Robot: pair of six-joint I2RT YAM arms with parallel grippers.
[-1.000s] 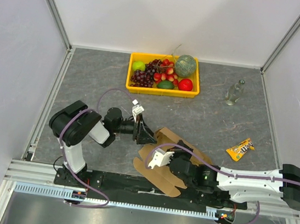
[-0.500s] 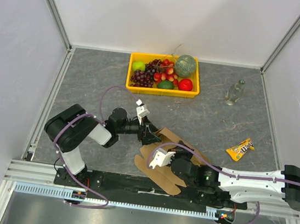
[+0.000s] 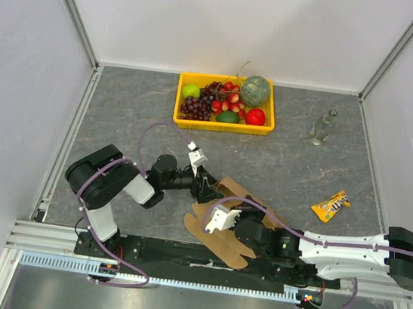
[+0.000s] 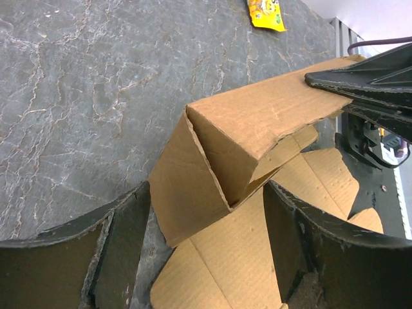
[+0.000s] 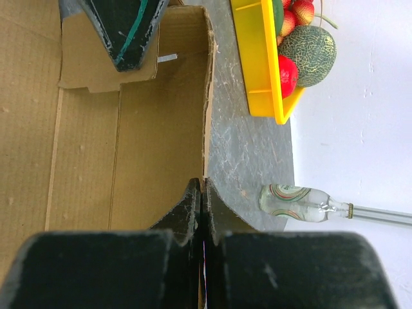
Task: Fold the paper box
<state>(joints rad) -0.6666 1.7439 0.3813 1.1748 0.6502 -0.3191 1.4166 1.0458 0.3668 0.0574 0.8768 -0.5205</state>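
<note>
The paper box (image 3: pixel 218 247) is a brown cardboard sheet, partly folded, lying at the near middle of the table between the two arms. My left gripper (image 3: pixel 204 188) is open at the box's left far corner. In the left wrist view its fingers (image 4: pixel 119 248) stand either side of a raised, folded corner flap of the box (image 4: pixel 257 122), touching nothing. My right gripper (image 3: pixel 247 215) is shut on the upright far wall of the box (image 5: pixel 154 129), and its fingertips (image 5: pixel 195 196) pinch the wall's top edge. The left gripper's finger tip shows over the box's far flap.
A yellow crate (image 3: pixel 223 126) of fruit stands at the back middle and also shows in the right wrist view (image 5: pixel 257 58). A clear bottle (image 3: pixel 321 128) stands at the back right. A yellow snack packet (image 3: pixel 331 205) lies right of the box. White walls enclose the table.
My left arm has turned its open gripper a little at the box's left corner. The right gripper has kept its hold on the box wall.
</note>
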